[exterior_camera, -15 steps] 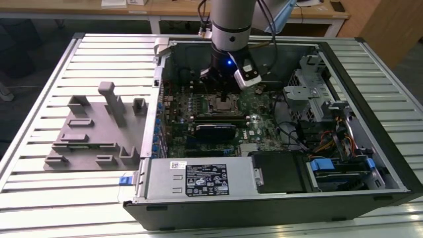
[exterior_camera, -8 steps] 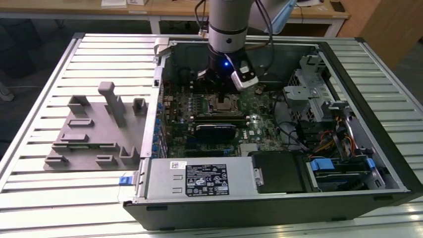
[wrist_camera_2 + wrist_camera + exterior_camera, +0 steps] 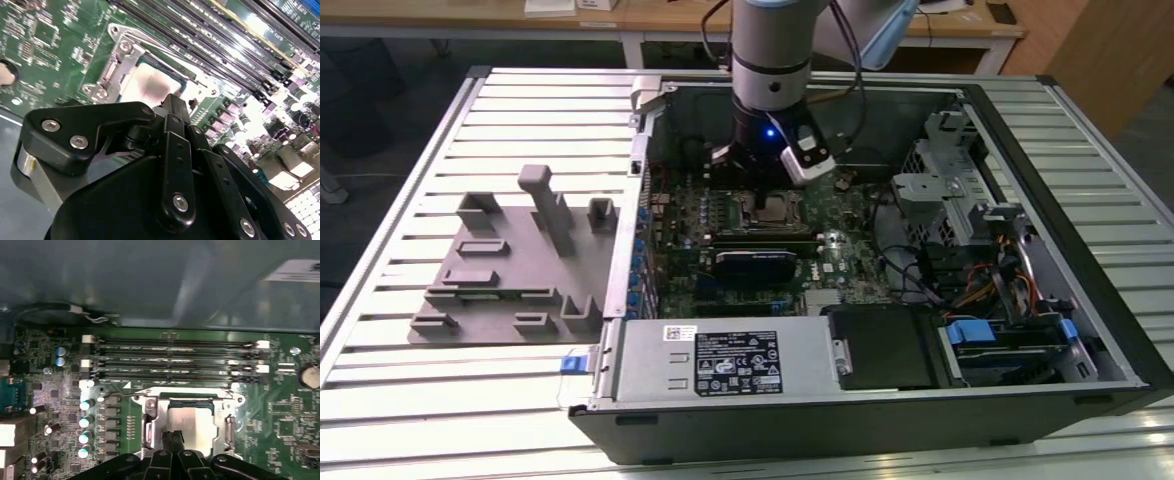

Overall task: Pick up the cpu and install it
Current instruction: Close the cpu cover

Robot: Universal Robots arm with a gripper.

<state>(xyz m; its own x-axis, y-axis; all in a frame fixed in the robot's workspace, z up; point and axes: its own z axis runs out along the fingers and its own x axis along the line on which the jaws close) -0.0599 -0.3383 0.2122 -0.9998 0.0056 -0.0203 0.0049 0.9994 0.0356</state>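
Your cpu (image 3: 194, 424) lies flat in the socket frame (image 3: 150, 416) of the motherboard (image 3: 50, 390), straight below your gripper (image 3: 172, 435), whose jaws look clenched together on nothing, tips over the cpu's wrist-side edge.

My gripper (image 3: 766, 198) hangs inside the open case (image 3: 854, 425), just above the cpu (image 3: 786, 210) in its socket. At nine o'clock from the case, a grey fixture (image 3: 507, 270) sits on the slatted table (image 3: 414, 400).

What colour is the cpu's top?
The cpu is shiny silver-grey, clearest in the first wrist view.
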